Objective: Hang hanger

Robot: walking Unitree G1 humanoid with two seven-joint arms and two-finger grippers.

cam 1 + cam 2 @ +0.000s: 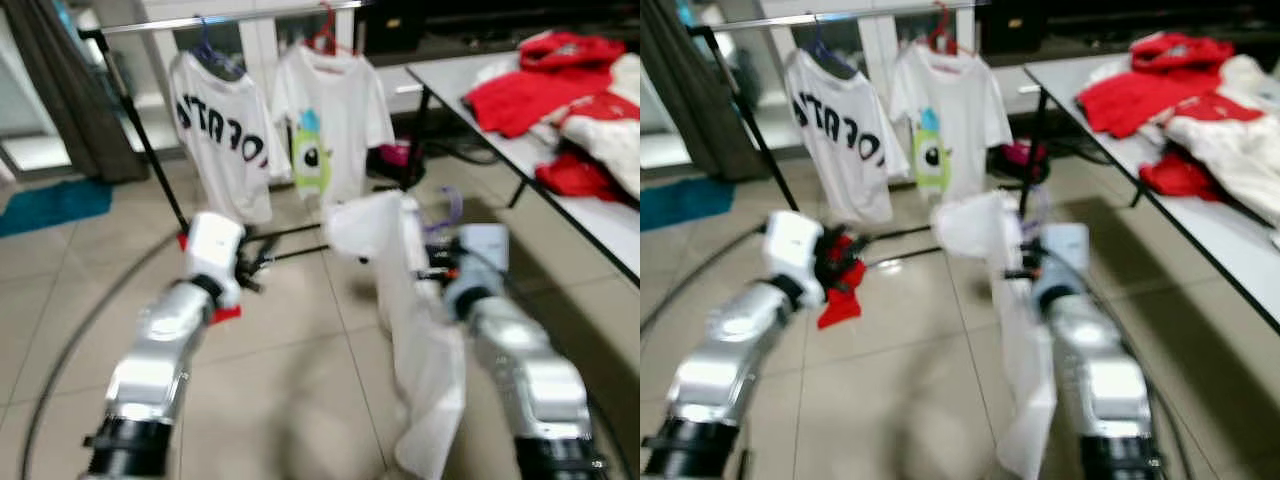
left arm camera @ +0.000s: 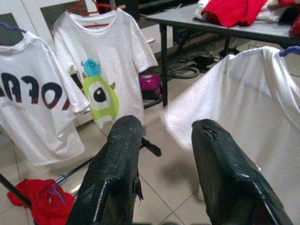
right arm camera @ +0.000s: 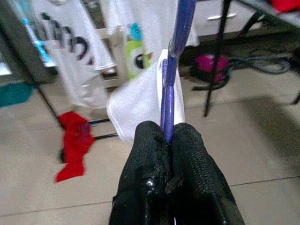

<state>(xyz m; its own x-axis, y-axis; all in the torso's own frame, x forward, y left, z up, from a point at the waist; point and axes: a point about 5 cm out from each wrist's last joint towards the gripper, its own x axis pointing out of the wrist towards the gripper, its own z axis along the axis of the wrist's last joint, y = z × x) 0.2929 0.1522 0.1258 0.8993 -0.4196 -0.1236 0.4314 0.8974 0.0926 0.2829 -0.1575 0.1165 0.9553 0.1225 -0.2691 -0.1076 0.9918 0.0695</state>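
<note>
Your right end effector (image 3: 169,140) is clenched on a purple hanger (image 3: 176,61), its two black fingers pinched tight around the hanger's thin bar. A white shirt (image 1: 410,330) drapes from that hanger and hangs down in front of your right arm, above the tiled floor (image 1: 290,370). Your left end effector (image 2: 164,140) is released, its fingers spread apart with nothing between them, and it is raised beside the held shirt. Ahead of you stands a clothes rail (image 1: 230,20) with two white T-shirts already on it: one with dark lettering (image 1: 220,140) on a blue hanger, and just beside it one with a green one-eyed cartoon figure (image 1: 330,120) on a red hanger. A red cloth (image 2: 42,204) lies on the floor near the rail's base. To your right a counter (image 1: 590,215) carries a pile of red and white clothes (image 1: 570,90).
</note>
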